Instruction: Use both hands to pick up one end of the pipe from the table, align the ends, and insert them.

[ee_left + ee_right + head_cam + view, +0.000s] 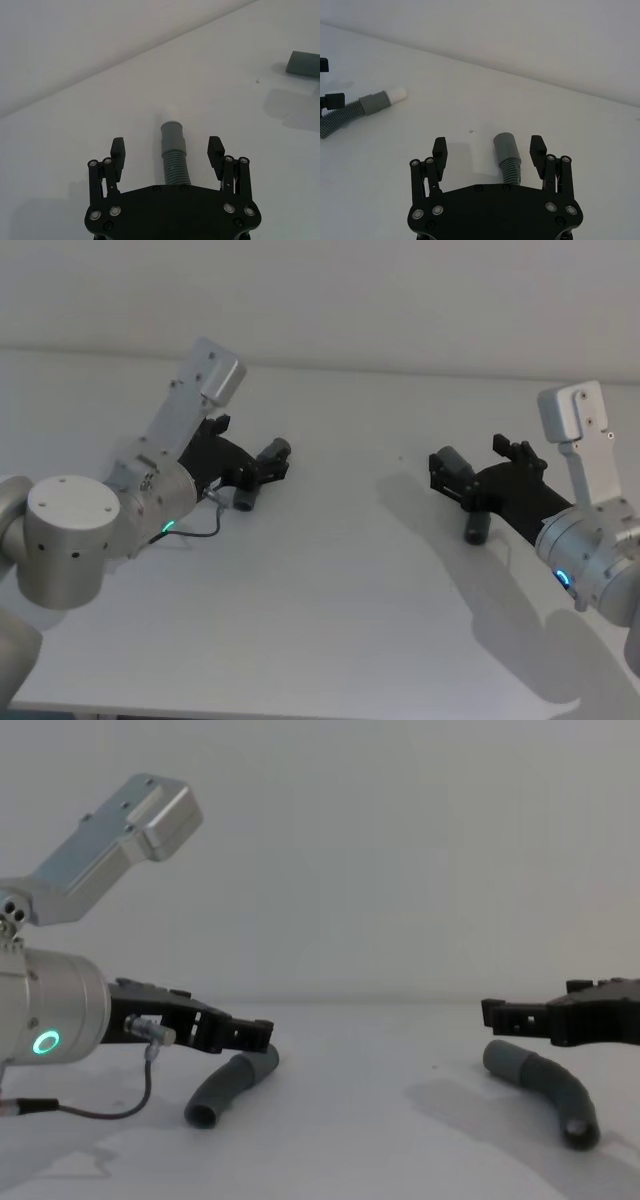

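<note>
Pipe piece point(174, 162) straddled by splayed left hand point(167, 146), right hand point(489, 145) splayed likewise

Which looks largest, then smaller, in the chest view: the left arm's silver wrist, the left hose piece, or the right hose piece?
1. the left arm's silver wrist: clearly largest, though nearest the camera.
2-3. the right hose piece and the left hose piece: nearly alike; the right looks slightly longer, too close to rank.

Lab: bare white table point(330, 590), wall point(400, 300)

Silver wrists point(70, 540), black screw-studded end effectors point(167, 146) point(489, 145), green ring light point(45, 1042)
</note>
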